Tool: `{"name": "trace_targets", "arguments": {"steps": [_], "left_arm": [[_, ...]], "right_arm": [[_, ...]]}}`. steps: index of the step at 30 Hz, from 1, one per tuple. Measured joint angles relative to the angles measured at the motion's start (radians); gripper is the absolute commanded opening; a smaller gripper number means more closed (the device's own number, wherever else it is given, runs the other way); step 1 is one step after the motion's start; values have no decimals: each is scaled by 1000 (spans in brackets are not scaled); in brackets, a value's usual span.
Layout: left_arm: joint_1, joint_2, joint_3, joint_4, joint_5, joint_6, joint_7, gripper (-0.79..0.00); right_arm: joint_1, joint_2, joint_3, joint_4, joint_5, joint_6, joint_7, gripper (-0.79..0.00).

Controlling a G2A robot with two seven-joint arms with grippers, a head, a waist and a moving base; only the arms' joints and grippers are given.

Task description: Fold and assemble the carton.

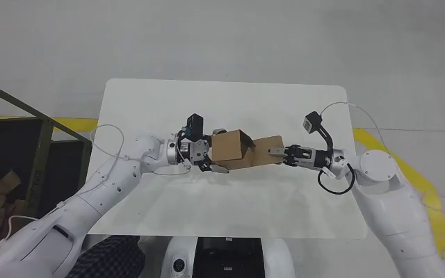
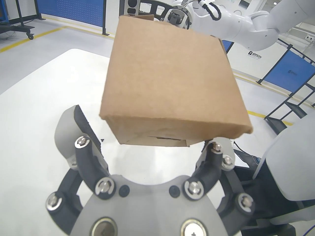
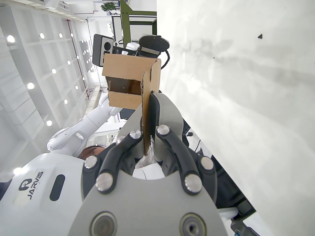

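While the right gripper (image 1: 284,154) pinches the carton (image 1: 233,148) over the white table (image 1: 292,201), the left gripper (image 1: 208,156) gapes.

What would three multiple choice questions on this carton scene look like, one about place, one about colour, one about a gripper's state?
1. Where is the carton relative to the table?
A) lying flat on it
B) held up in the air above it
C) on the floor beside it

2. What colour is the carton?
A) white
B) blue
C) brown

3. The right gripper is:
A) shut on a carton flap
B) wide open, clear of the carton
C) pressed flat on the table

Answers:
1 B: the left wrist view shows it lifted off the white top.
2 C: it is plain brown cardboard in every view.
3 A: the right wrist view shows the flap's edge pinched between the fingers.
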Motion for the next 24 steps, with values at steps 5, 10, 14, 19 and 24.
{"name": "trace_targets", "arguments": {"steps": [5,10,14,19,24], "left_arm": [[9,1,-17,-7,19,0,11,0],[15,1,-30,-19,29,0,13,0],[19,0,-36,-26,32,0,16,0],[25,1,-43,-32,29,0,23,0],[27,2,-41,-32,22,0,21,-169]], "right_arm": [[-11,1,7,5,17,-6,-6,-785],[-19,1,7,6,22,-7,-9,-785],[-23,1,3,13,24,-6,-20,-785],[-23,-1,-2,23,31,-5,-28,-785],[-23,-2,-7,27,40,-8,-31,-785]]}}
